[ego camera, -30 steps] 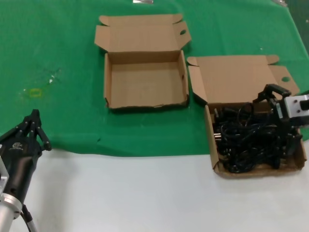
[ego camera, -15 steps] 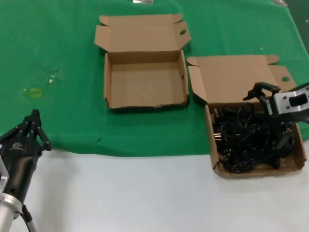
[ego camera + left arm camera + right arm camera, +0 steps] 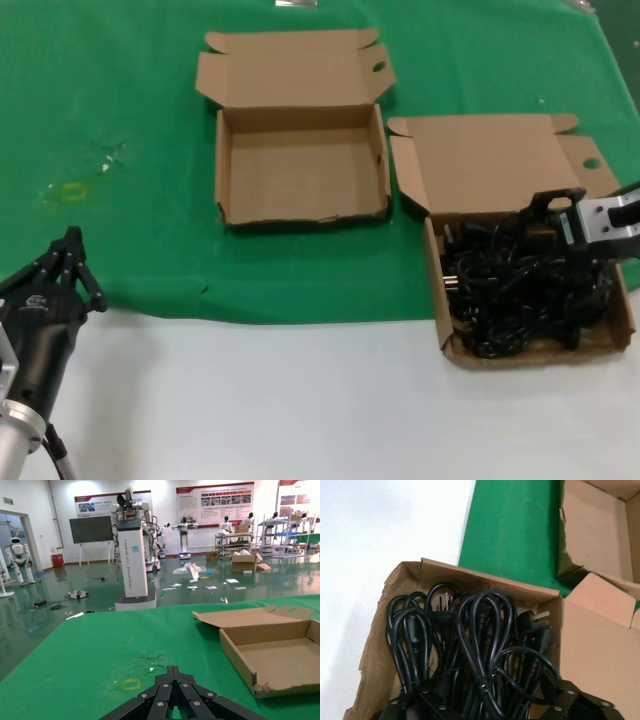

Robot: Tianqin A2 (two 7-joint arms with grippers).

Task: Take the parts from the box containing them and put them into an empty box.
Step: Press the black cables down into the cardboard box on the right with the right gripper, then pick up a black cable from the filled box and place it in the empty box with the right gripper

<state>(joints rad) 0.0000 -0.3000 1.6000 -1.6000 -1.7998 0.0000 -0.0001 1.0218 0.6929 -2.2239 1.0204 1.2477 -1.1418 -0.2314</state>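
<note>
Head view: right gripper (image 3: pixel 560 215) sits low over the far-right part of the box containing them (image 3: pixel 447 345), fingers spread apart and down among the parts (image 3: pixel 520 290), not clamped on any cord as far as can be seen. The parts, a tangle of black coiled cords with plugs, fill that box, which lies on the right, straddling the green mat (image 3: pixel 130 110) and the white bench (image 3: pixel 250 400) edge, lid folded back flat on the mat. The empty box (image 3: pixel 300 165) lies on the mat just left of it and farther from the robot, lid open, nothing inside. The two boxes are near each other but apart.

Right wrist view: gripper fingertips (image 3: pixel 407 700) reach in at the cords, spread wide on either side of the pile (image 3: pixel 480 650); plugs visible near the box wall (image 3: pixel 390 587); corner of the empty box (image 3: pixel 600 525) beyond a strip of mat.

Left gripper (image 3: pixel 68 262) is parked at the near-left, over the mat edge, well apart from both boxes; fingers drawn together to a point. Left wrist view shows those closed fingers (image 3: pixel 172 692) above the mat, empty box (image 3: pixel 280 655) off to one side.
</note>
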